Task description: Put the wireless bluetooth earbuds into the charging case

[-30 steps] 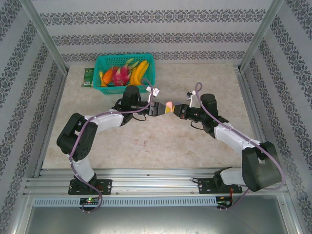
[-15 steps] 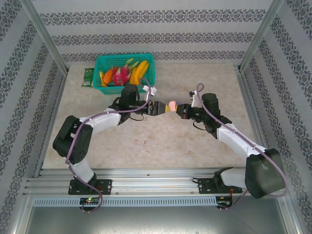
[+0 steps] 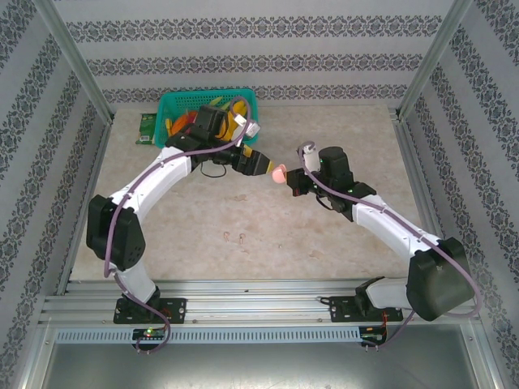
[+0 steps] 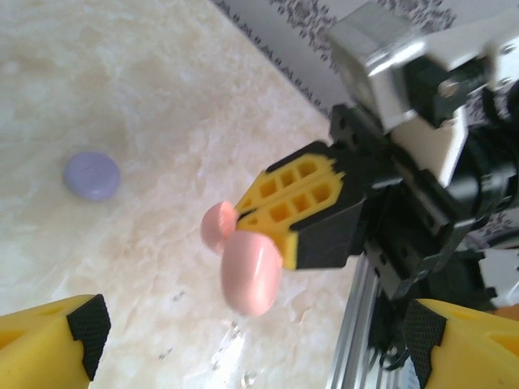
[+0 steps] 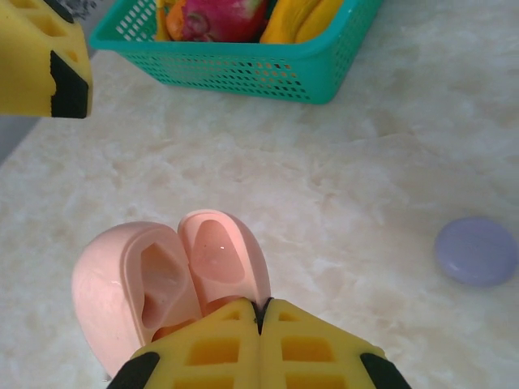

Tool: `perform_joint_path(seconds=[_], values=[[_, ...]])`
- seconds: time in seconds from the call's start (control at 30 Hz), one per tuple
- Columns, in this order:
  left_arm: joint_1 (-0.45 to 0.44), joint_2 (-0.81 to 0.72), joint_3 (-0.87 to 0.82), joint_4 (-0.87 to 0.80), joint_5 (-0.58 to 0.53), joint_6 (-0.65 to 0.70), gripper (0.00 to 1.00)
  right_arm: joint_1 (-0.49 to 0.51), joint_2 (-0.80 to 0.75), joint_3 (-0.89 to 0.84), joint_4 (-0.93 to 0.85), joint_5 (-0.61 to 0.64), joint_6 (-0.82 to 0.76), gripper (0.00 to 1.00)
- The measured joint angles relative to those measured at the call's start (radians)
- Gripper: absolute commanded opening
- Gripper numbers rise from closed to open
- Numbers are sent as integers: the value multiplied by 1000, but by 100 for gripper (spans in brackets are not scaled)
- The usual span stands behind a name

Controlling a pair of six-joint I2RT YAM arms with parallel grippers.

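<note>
The pink charging case (image 3: 279, 173) hangs above the table with its lid swung open, and my right gripper (image 3: 293, 180) is shut on its edge. In the right wrist view the case (image 5: 162, 275) shows two hollow halves just ahead of the right gripper (image 5: 261, 306). My left gripper (image 3: 261, 164) stands open just left of the case, apart from it, with nothing between its fingers. Its own view looks across at the case (image 4: 251, 271) and the right gripper (image 4: 258, 198). Two tiny earbuds (image 3: 234, 237) lie on the table nearer the bases.
A teal basket (image 3: 182, 96) of fruit stands at the back left, with the left arm passing over it; its wall (image 5: 243, 69) is close ahead in the right wrist view. A green packet (image 3: 147, 128) lies beside it. A pale purple round disc (image 5: 476, 250) (image 4: 92, 175) rests on the table.
My left gripper has opened, let go of the case and drawn back up and left toward the basket. The right gripper keeps the case and has shifted slightly left.
</note>
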Motion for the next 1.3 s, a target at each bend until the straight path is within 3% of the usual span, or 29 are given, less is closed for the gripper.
perform_joint_path(seconds=[0.37, 1.3], values=[[16, 161, 119, -306, 36, 210, 82, 31, 45, 3, 67, 52, -204, 0], [16, 249, 176, -372, 174, 268, 57, 105, 122, 58, 104, 71, -263, 0]])
